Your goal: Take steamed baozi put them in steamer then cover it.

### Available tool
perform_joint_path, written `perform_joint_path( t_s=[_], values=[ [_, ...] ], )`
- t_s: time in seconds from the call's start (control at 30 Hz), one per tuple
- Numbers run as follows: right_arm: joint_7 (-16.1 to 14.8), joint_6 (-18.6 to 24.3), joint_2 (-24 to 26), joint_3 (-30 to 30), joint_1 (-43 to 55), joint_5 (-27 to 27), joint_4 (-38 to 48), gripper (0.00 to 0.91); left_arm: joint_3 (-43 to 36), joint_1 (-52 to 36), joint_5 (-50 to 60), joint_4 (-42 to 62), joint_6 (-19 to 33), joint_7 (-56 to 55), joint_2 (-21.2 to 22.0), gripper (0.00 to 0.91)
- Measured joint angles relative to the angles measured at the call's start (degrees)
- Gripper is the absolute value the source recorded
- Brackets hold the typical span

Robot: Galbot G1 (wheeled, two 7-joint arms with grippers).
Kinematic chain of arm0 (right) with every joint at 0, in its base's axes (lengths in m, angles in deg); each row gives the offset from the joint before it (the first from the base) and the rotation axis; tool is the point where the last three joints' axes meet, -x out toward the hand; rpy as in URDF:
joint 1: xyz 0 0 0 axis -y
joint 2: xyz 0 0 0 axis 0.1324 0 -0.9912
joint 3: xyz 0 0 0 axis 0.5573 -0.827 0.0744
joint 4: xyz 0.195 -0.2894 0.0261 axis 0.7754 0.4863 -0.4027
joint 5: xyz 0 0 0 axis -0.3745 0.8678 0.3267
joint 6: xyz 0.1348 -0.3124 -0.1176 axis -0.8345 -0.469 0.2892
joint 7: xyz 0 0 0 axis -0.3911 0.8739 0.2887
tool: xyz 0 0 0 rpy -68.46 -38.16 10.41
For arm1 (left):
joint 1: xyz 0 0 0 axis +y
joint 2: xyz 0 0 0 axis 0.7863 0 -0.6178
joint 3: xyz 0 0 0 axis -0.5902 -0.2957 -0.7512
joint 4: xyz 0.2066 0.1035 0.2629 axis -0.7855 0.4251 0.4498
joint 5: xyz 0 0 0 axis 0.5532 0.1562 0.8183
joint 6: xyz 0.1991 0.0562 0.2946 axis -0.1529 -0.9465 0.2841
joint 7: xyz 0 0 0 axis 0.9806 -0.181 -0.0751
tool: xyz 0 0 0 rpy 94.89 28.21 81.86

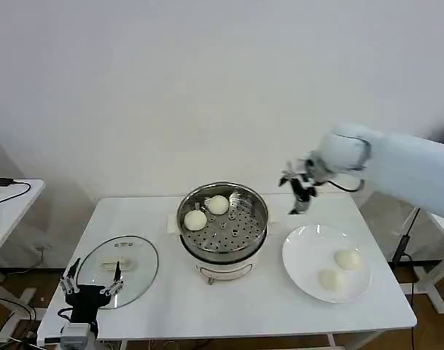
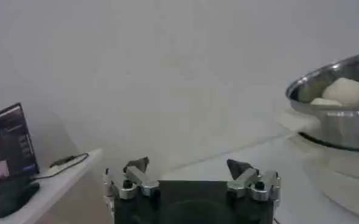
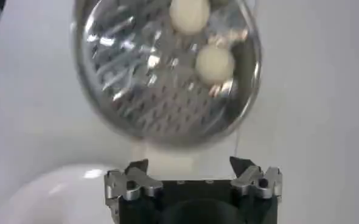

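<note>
The steel steamer (image 1: pixel 222 250) stands mid-table on its white base, with two baozi on its perforated tray, one (image 1: pixel 195 219) nearer me and one (image 1: pixel 219 205) behind it. Two more baozi (image 1: pixel 348 259) (image 1: pixel 332 279) lie on the white plate (image 1: pixel 302 254) to its right. My right gripper (image 1: pixel 297 191) hovers open and empty in the air between the steamer and the plate, above the table's far side. The right wrist view looks down on the steamer (image 3: pixel 112 109) and its two baozi (image 3: pixel 215 63) (image 3: pixel 190 14). My left gripper (image 1: pixel 92 286) rests open at the table's front left, over the glass lid's (image 1: pixel 138 261) near edge.
A white side table (image 1: pixel 4 204) with a black cable stands at the far left. The left wrist view shows a monitor (image 2: pixel 8 146) and a mouse (image 2: pixel 12 198) on it. The table's front edge runs close under the lid and the plate.
</note>
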Motion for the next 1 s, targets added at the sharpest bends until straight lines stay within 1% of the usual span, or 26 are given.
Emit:
perform_joint_path(
  t_s=[0.23, 0.33, 0.43, 0.57, 0.7, 0.83, 1.0],
  values=[
    [-1.3, 4.8, 10.5, 3.5, -6.2, 5.7, -3.6, 0.907, 0.3, 1.0, 0.1, 0.1, 0.6, 0.9, -1.1, 0.907],
    [-1.6, 6.0, 14.0, 6.9, -11.1, 8.1, -4.9, 0.907, 0.2, 1.5, 0.3, 0.1, 0.9, 1.4, -1.3, 0.907],
    [-2.0, 6.9, 16.3, 11.1, -16.9, 10.3, -5.5, 0.907, 0.0, 1.9, 0.7, 0.0, 1.0, 1.8, -1.3, 0.907],
    [-2.4, 7.6, 18.1, 16.0, -24.2, 12.5, -5.7, 0.907, 0.0, 2.4, 1.2, -0.4, 1.2, 2.1, -1.2, 0.907],
    [-2.5, 7.9, 18.5, 20.3, -30.3, 14.3, -5.7, 0.907, 0.7, 2.9, 1.1, -0.7, 1.2, 2.2, -1.6, 0.907],
    [-2.5, 7.9, 17.6, 24.0, -35.4, 15.9, -5.0, 0.907, 1.5, 3.4, 0.9, -1.0, 1.1, 2.3, -1.7, 0.907],
    [-2.6, 7.8, 16.1, 27.1, -40.2, 17.4, -3.7, 0.907, 2.7, 4.1, 0.7, -1.7, 1.1, 2.3, -1.6, 0.907]
  ],
)
